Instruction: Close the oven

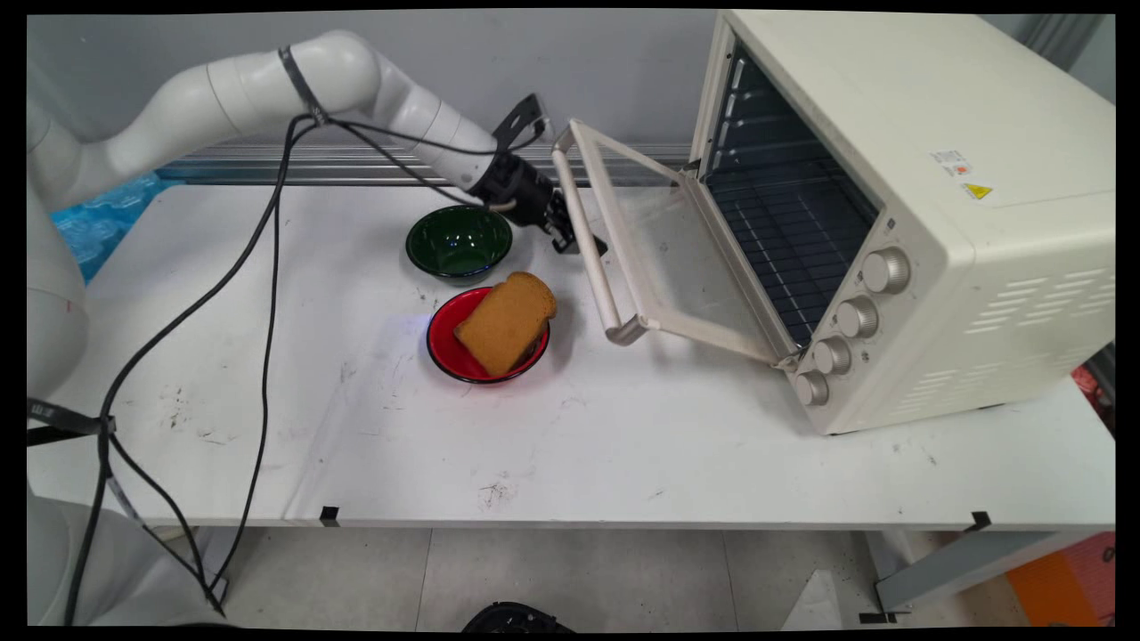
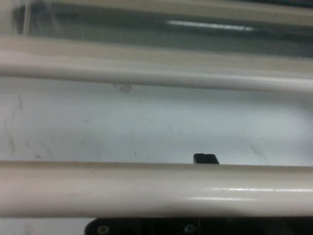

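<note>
My gripper (image 1: 591,246) reaches across the cream handle bar (image 1: 589,243) of the toaster oven's glass door (image 1: 677,258), which hangs about half open. Its fingers look shut together and lie against the bar, not around it. In the hand view the handle (image 2: 156,188) runs across the bottom and hides most of the gripper (image 2: 205,158), leaving only a black tip past it. The cream oven (image 1: 899,205) stands at the right, its wire rack (image 1: 788,223) showing inside. A slice of brown bread (image 1: 506,322) rests on a red plate (image 1: 443,346) near the door's lower corner.
A dark green bowl (image 1: 459,240) sits just left of the gripper, behind the red plate. Black cables (image 1: 264,356) hang from the arm over the table's left part. Four knobs (image 1: 850,316) run down the oven's front right.
</note>
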Controlling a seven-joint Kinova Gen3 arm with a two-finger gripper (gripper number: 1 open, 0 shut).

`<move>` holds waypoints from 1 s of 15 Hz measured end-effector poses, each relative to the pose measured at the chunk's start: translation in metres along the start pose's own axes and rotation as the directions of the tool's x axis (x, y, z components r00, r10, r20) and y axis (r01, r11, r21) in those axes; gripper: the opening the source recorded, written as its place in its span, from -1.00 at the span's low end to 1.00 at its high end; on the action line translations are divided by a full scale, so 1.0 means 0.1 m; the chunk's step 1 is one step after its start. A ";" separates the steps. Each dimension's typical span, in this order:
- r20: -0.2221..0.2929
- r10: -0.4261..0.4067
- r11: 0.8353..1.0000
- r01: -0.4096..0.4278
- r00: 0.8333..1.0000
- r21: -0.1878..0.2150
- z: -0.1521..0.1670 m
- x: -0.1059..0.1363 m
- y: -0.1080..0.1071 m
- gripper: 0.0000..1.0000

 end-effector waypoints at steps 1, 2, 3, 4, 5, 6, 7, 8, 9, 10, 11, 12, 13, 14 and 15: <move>-0.001 0.001 1.000 -0.001 1.000 -0.001 -0.01 0.06 0.00 -1.00; -0.001 0.001 1.000 -0.001 1.000 -0.001 -0.03 0.10 0.00 -1.00; -0.005 0.001 1.000 -0.001 1.000 -0.002 -0.05 0.18 0.00 -1.00; -0.008 0.002 1.000 -0.002 1.000 -0.003 -0.06 0.25 0.00 -1.00; -0.013 0.003 1.000 -0.003 1.000 -0.002 -0.07 0.33 0.00 -1.00; -0.020 0.003 1.000 -0.003 1.000 -0.001 -0.09 0.43 0.00 -1.00; -0.025 0.004 1.000 -0.004 1.000 0.000 -0.10 0.49 0.00 -1.00; -0.029 0.004 1.000 -0.004 1.000 0.001 -0.11 0.55 0.00 -1.00; -0.034 0.003 1.000 -0.003 0.999 0.003 -0.13 0.61 0.00 -1.00; -0.042 0.003 1.000 -0.003 0.999 0.003 -0.14 0.70 0.00 -1.00; -0.051 0.003 1.000 -0.003 0.999 0.005 -0.15 0.78 0.00 -1.00; -0.059 0.001 1.000 -0.001 0.998 0.008 -0.17 0.85 0.00 -1.00; -0.069 0.000 1.000 0.001 0.998 0.009 -0.18 0.94 0.00 -1.00; -0.077 -0.002 1.000 0.003 0.997 0.010 -0.20 1.01 0.00 -1.00; -0.086 -0.004 1.000 0.005 0.996 0.013 -0.22 1.08 0.00 -1.00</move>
